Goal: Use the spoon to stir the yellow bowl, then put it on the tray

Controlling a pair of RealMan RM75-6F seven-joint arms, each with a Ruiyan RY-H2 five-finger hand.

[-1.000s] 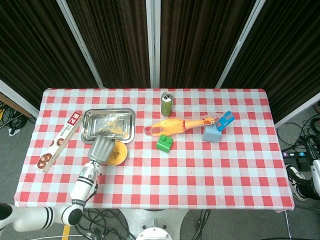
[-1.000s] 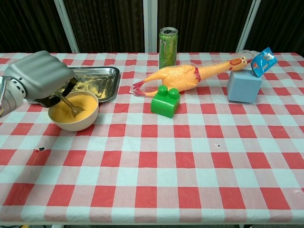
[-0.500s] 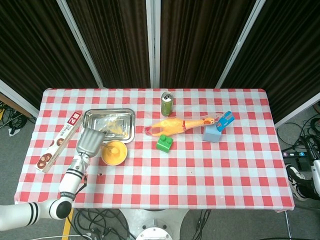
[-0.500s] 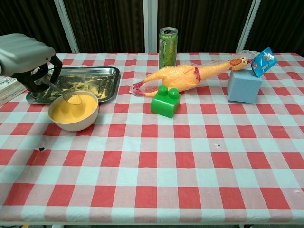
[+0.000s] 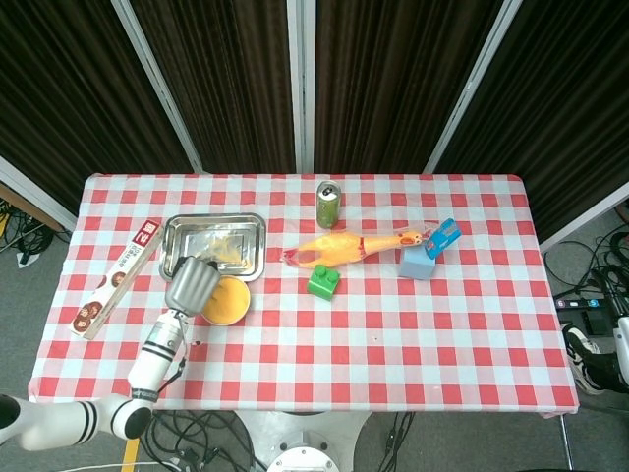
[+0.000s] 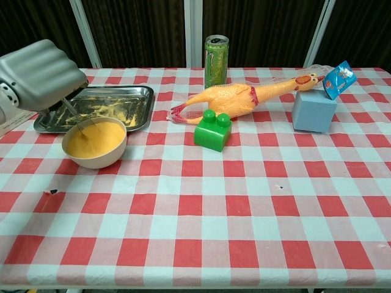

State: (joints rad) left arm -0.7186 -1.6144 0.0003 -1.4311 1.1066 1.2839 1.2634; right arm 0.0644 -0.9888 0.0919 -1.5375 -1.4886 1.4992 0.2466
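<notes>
Little legible print on the counter

The green can carries a pale claw-like logo, its wording too small to read; the long box shows white characters on a red patch, and the blue packet has print, both unreadable.

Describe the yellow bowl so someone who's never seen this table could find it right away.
On the red-and-white checked table, look near the robot's left, just in front of the metal tray. The yellow bowl sits there under the left hand. It is the only round dish, cream outside and filled with yellow.
</notes>
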